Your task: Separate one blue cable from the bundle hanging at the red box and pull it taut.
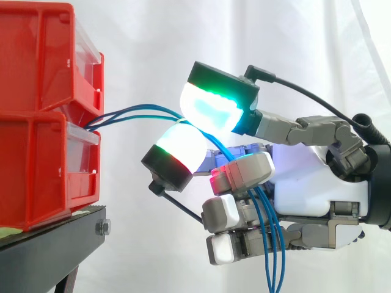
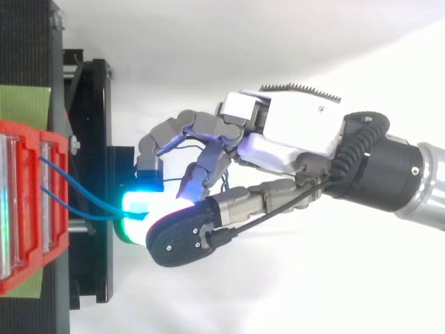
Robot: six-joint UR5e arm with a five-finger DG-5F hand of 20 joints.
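Where the blue cables [image 1: 140,111] leave the red bins [image 1: 36,122], they run nearly level to the right of the bins, pinched between two glowing pads [image 1: 211,107] of the hand [image 1: 305,177], loose strands hanging down past its curled fingers, black stand [image 1: 49,244] beneath the bins.

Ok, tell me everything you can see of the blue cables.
The blue cables are thin, smooth-coated strands, more than one. They leave the red bins' front between upper and lower bin, run in a slight bow to the robot hand, and pass between two glowing pads that look closed on them. Beyond the pads they drop past the curled lower fingers and hang loose out of the side view's bottom edge. I cannot tell that any one strand is apart from the rest.
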